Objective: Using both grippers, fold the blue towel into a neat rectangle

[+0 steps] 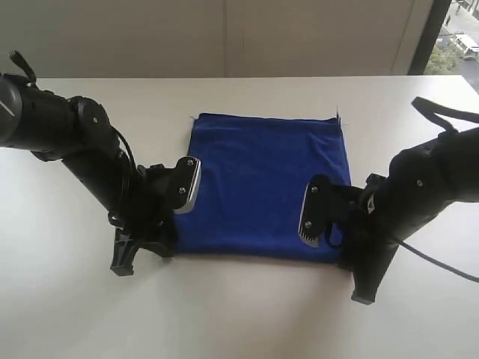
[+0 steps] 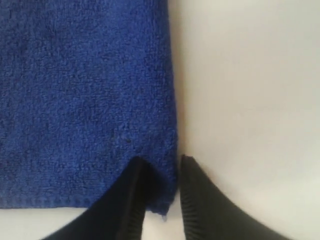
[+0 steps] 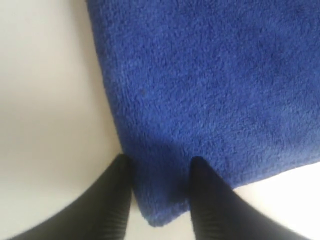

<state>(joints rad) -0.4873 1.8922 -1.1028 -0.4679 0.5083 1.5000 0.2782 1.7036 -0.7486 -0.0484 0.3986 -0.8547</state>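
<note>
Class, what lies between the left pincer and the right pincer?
Only the blue towel, lying flat; its near edge runs from left pincer to right pincer. The exterior view shows it.

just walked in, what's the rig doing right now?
Two arms are working on a blue towel lying flat on the white table. The left end effector and the right end effector each straddle one near corner, fingers apart and not yet pinched. No corner is lifted.
</note>
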